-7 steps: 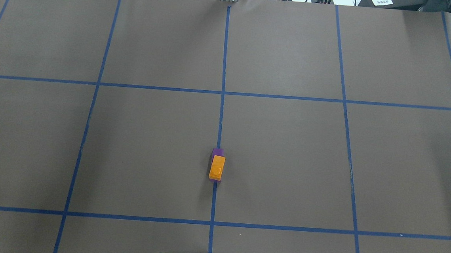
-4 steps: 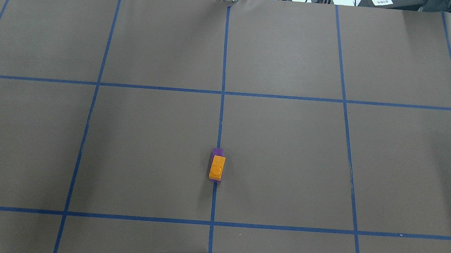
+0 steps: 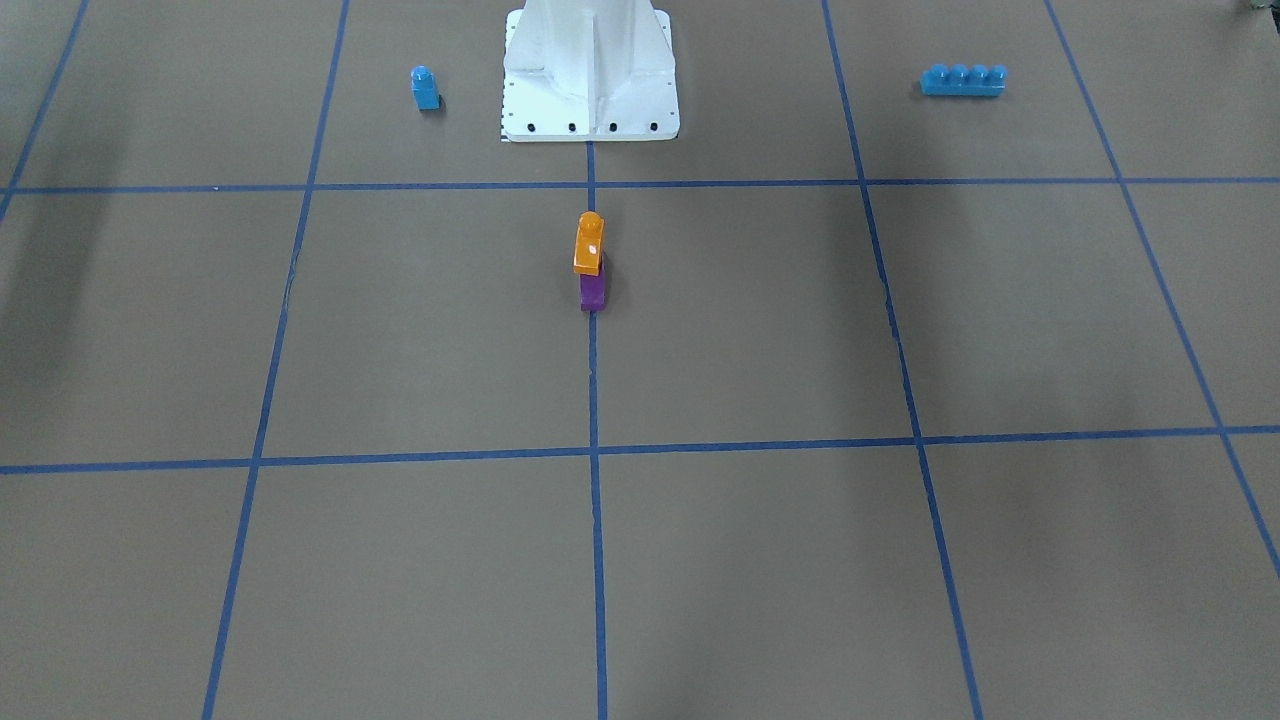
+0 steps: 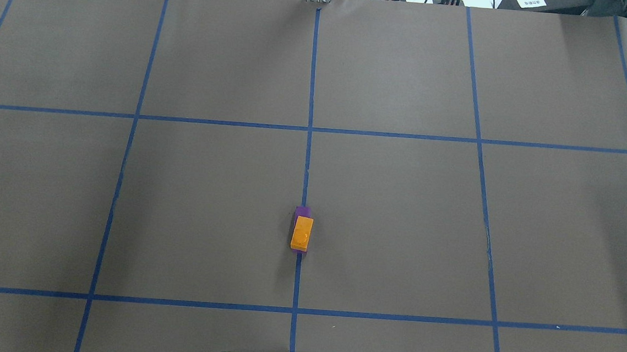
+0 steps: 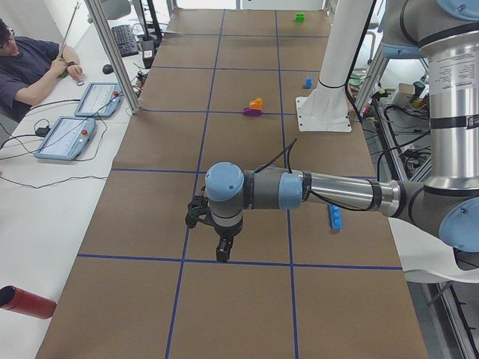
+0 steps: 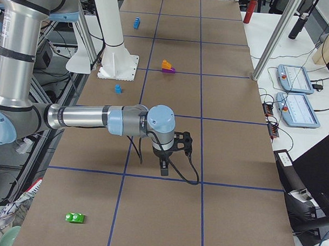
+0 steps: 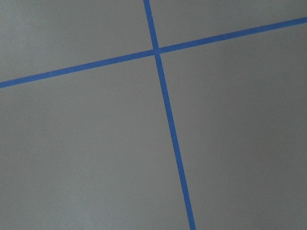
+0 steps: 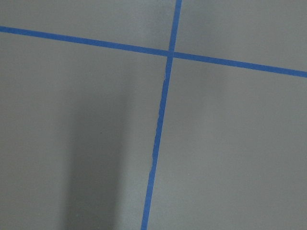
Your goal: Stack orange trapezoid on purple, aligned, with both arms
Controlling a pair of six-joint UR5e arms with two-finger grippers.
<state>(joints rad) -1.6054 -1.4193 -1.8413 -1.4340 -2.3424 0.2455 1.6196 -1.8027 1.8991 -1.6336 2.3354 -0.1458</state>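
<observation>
The orange trapezoid (image 4: 301,234) sits on top of the purple (image 4: 302,211) on the centre tape line, and the purple sticks out past it on the side away from the robot. The stack also shows in the front view, orange (image 3: 589,245) on purple (image 3: 592,292), with nothing holding it. Both arms are far from the stack. My left gripper (image 5: 222,250) hangs over the table at my left end. My right gripper (image 6: 163,169) hangs over the table at my right end. Each shows only in a side view, so I cannot tell if it is open or shut.
A small blue single-stud brick (image 3: 425,88) and a long blue four-stud brick (image 3: 963,80) lie on either side of the white base plate (image 3: 590,110). A green brick (image 6: 74,217) lies near my right end. An operator (image 5: 30,67) sits beside the table.
</observation>
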